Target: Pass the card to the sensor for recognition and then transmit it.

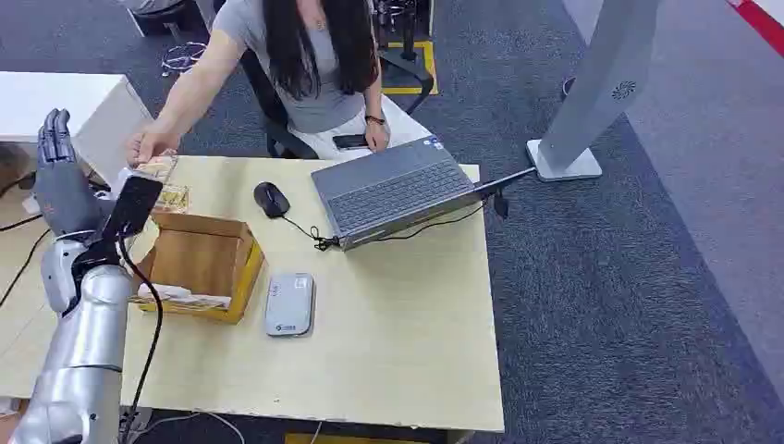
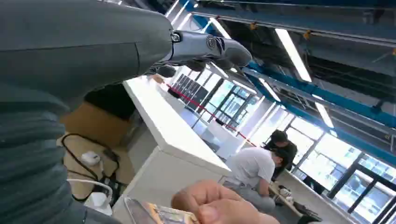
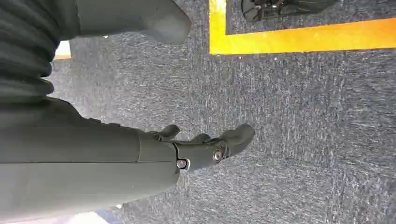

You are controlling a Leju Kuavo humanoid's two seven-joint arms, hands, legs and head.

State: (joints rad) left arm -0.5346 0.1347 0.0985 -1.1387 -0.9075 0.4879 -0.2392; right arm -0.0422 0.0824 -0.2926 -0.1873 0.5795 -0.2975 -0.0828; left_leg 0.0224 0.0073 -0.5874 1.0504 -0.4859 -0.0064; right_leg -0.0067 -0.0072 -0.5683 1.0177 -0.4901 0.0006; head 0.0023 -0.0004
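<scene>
Grey carpet surrounds a pale wooden surface [image 1: 398, 333]. At its far left corner the card [image 1: 159, 167] is pinched in a seated person's hand [image 1: 148, 145], just beside the robot's left hand [image 1: 57, 180], which is raised with fingers [image 1: 54, 129] straight, apart and holding nothing. Near the card stands an open cardboard box [image 1: 199, 264], and next to that lies the flat grey sensor [image 1: 289, 303]. Farther along sit a black mouse [image 1: 271, 199] and an open laptop [image 1: 398, 190]. Over the carpet, the right hand [image 3: 201, 149] hangs with fingers loosely curled, gripping nothing.
</scene>
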